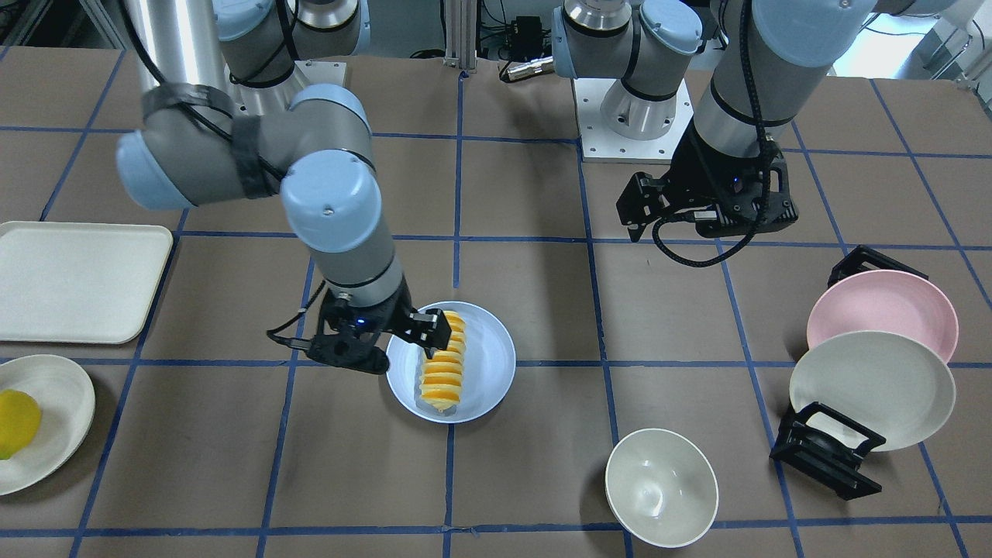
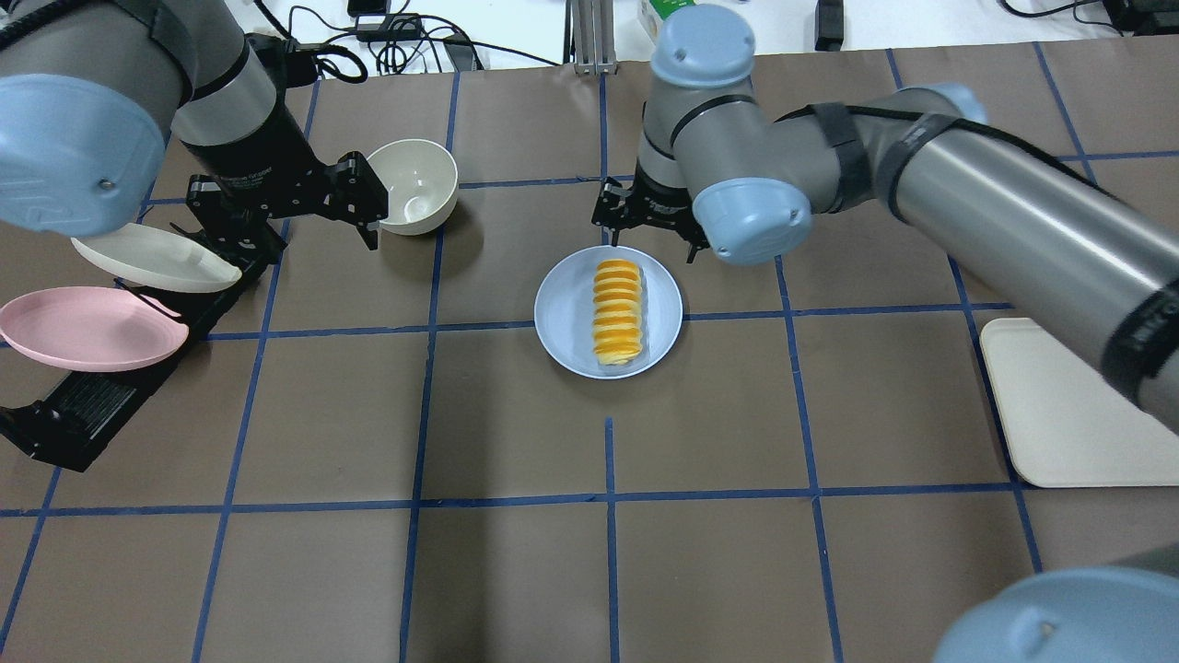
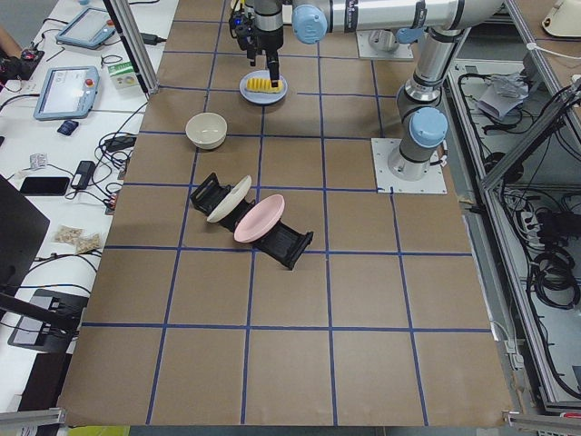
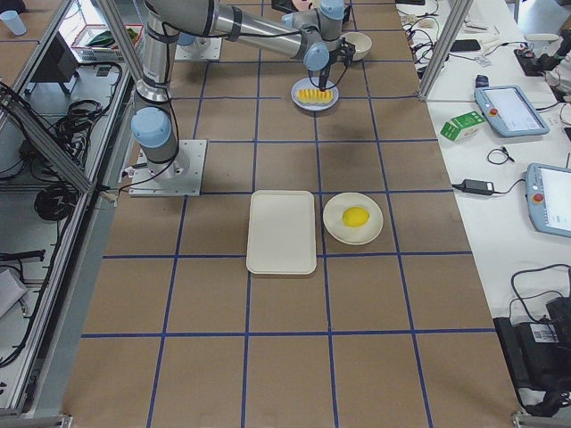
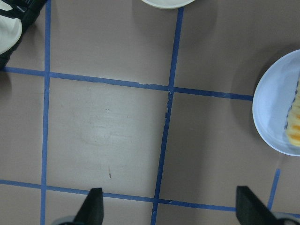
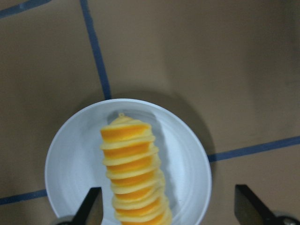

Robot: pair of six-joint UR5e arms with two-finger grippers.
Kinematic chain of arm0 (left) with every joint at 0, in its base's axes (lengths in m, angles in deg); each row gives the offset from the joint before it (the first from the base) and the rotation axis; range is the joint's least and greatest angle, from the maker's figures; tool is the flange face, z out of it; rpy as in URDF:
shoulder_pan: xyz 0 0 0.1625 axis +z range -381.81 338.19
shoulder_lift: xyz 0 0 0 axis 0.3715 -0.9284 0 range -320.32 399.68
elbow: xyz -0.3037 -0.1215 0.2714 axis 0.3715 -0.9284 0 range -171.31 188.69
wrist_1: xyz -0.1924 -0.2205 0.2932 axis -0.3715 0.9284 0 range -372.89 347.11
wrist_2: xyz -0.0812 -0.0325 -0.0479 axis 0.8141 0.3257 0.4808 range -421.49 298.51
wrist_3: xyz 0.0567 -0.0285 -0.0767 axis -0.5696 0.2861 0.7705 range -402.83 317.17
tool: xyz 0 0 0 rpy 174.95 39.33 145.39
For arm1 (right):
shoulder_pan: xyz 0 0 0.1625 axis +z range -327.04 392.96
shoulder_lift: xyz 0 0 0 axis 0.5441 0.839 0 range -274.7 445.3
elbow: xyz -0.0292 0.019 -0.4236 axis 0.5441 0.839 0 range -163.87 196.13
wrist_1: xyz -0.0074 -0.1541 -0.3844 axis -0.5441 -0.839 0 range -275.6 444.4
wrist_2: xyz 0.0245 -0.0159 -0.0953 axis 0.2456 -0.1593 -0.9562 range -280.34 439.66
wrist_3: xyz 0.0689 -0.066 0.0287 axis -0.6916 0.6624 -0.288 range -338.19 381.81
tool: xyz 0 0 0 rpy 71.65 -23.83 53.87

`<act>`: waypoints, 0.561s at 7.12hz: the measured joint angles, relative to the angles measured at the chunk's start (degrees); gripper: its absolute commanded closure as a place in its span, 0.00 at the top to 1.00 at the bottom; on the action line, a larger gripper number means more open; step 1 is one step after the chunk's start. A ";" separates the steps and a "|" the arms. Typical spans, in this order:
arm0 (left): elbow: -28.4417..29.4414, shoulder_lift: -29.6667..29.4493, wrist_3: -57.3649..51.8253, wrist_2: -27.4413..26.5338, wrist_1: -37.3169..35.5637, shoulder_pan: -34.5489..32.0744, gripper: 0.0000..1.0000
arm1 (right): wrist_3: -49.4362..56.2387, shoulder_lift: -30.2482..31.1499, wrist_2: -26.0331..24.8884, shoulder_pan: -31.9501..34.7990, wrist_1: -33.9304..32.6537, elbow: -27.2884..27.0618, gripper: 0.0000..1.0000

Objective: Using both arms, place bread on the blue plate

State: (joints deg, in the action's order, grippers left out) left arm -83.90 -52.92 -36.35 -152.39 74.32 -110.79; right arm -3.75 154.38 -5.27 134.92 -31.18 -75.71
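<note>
Could knock bread [image 2: 617,313] off plate [image 2: 564,324] if lifted askew, with right tool [image 2: 649,244] splayed just above, left tool [image 5: 171,208] likewise released.

You are seeing the bread [image 1: 443,370] lying lengthwise on the blue plate [image 1: 494,364], with the right gripper [image 1: 431,327] hanging over the loaf's end nearest the robot; contact is not showing clearly. The left gripper [image 1: 637,221] is hanging above the brown table [image 1: 232,465], well apart from the plate, toward the black rack [image 1: 825,459] that is holding the pink plate [image 1: 883,310] and the cream-white plate [image 1: 872,387].
</note>
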 measured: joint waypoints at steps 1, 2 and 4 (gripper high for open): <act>0.01 0.04 -0.04 -0.02 -0.01 0.02 1.00 | 4.47 4.25 -0.06 -3.57 6.07 -0.13 1.00; 0.00 0.05 -0.06 -0.02 -0.02 0.03 1.00 | 7.63 8.29 -0.11 -6.78 12.01 -0.16 1.00; 0.03 0.06 -0.11 -0.06 -0.02 0.03 1.00 | 12.07 15.60 -1.55 -11.25 21.22 -0.19 1.00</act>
State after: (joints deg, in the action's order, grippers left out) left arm -83.87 -52.86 -36.46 -152.45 74.30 -110.76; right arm 8.32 169.98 -6.82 123.67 -9.96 -75.89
